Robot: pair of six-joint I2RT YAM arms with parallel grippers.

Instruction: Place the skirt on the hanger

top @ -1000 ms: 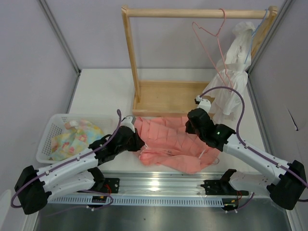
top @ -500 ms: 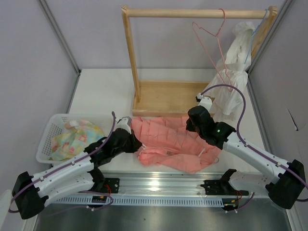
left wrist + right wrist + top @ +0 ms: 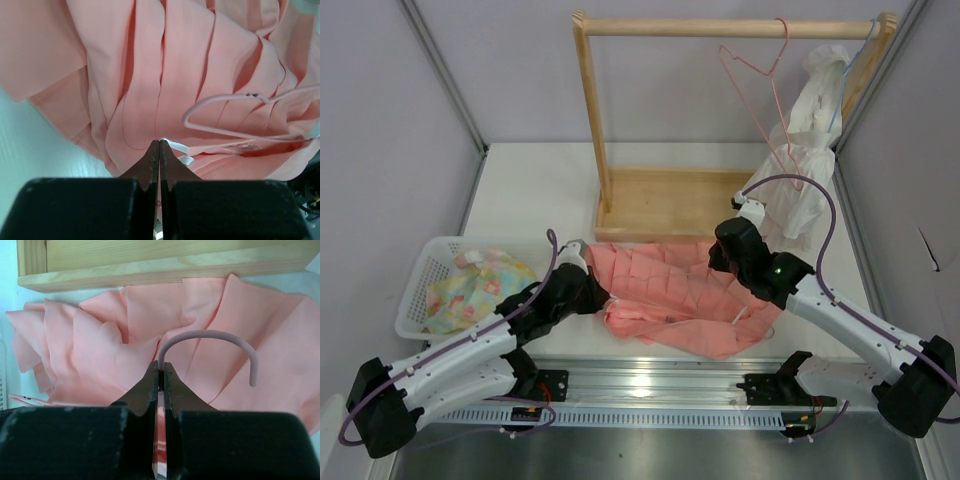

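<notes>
The white basket [image 3: 418, 288] holds patterned cloth [image 3: 480, 285]; the skirt [image 3: 670, 300] lies outside it.

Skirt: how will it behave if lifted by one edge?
Likely floppy: the skirt lies crumpled in soft pleats, so it should sag and drape. Probably light, since the cloth looks thin. It may slip along the thin, smooth hanger.

Left arm [image 3: 450, 360] and right arm [image 3: 850, 320]: white link housings, black joint modules, purple cable [image 3: 786, 179] routed externally. Left gripper [image 3: 159, 146] and right gripper [image 3: 160, 367]: black tapered fingers [image 3: 147, 166] on rectangular black bodies.
</notes>
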